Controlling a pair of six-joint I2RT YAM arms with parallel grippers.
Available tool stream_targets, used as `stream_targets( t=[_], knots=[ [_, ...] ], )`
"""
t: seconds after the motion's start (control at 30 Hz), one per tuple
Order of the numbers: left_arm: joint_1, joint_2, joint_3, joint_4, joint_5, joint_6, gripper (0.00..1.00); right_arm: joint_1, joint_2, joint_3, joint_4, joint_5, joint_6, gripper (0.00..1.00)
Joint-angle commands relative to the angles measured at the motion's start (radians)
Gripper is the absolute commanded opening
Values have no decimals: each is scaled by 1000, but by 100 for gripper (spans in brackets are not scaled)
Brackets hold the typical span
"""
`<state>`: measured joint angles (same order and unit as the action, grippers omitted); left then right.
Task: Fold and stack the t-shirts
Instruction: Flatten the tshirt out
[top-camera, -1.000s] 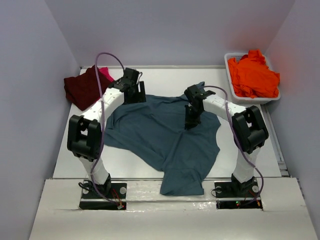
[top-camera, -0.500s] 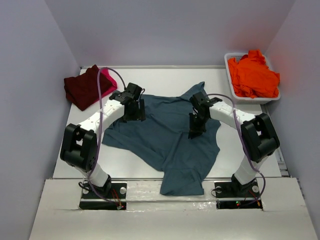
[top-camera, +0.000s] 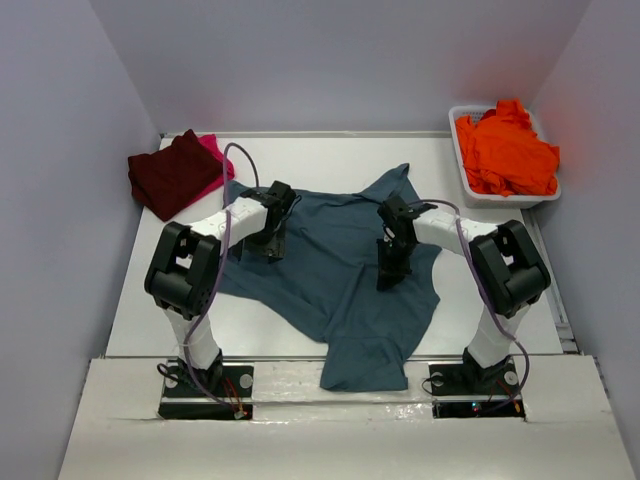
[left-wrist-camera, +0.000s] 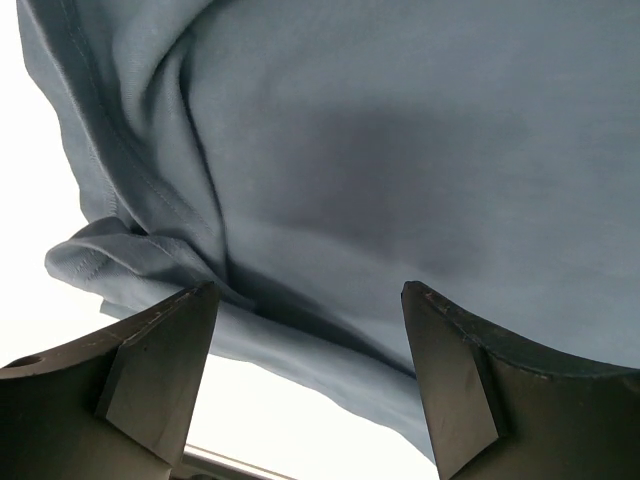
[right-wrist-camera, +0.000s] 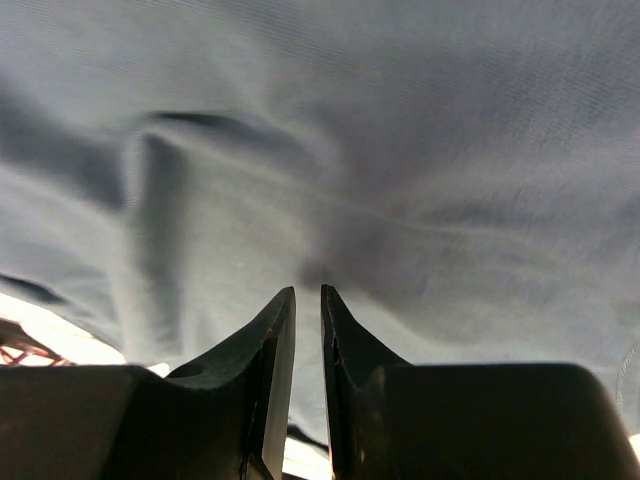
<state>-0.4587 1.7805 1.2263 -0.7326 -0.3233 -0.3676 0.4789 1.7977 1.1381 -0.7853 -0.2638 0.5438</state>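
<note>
**Slate teal-blue t-shirt (top-camera: 330, 275) spread out, left arm released, right gripper nearly closed but empty**

Far left, back corner of the white table (top-camera: 330, 150): dark maroon t-shirt (top-camera: 170, 175) in a rough folded heap. A bright pink t-shirt (top-camera: 212, 150) peeks out from under its right edge.

Left gripper (top-camera: 271, 244) hangs over the left part of the slate teal-blue t-shirt, near a bunched hem. Left wrist view: both black fingers (left-wrist-camera: 165, 345) are spread wide with nothing between them, cloth below. Whether the tips touch the cloth, can't tell.

The slate teal-blue t-shirt lies crumpled but mostly flat at mid-table between the two arms. Its near end drapes over the table's front edge between the bases.

Right gripper (top-camera: 391, 276) sits on the shirt's right side, pointing down. Right wrist view: fingers (right-wrist-camera: 265, 350) are nearly together with only a thin slit between. The cloth lies beneath the tips, with nothing clamped.

Far right, back corner: white plastic tub (top-camera: 510, 200) holds piled vivid orange t-shirts (top-camera: 505, 150), well apart from both arms.
</note>
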Motion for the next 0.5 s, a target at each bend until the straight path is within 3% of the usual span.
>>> stream_targets(
  t=[0.0, 0.47],
  knots=[
    [-5, 29, 42, -67, -71, 41, 87, -3, 20, -32, 40, -18, -24, 22],
    [-14, 10, -33, -41, 121, 32, 86, -3, -52, -121, 12, -41, -1, 23]
  ],
)
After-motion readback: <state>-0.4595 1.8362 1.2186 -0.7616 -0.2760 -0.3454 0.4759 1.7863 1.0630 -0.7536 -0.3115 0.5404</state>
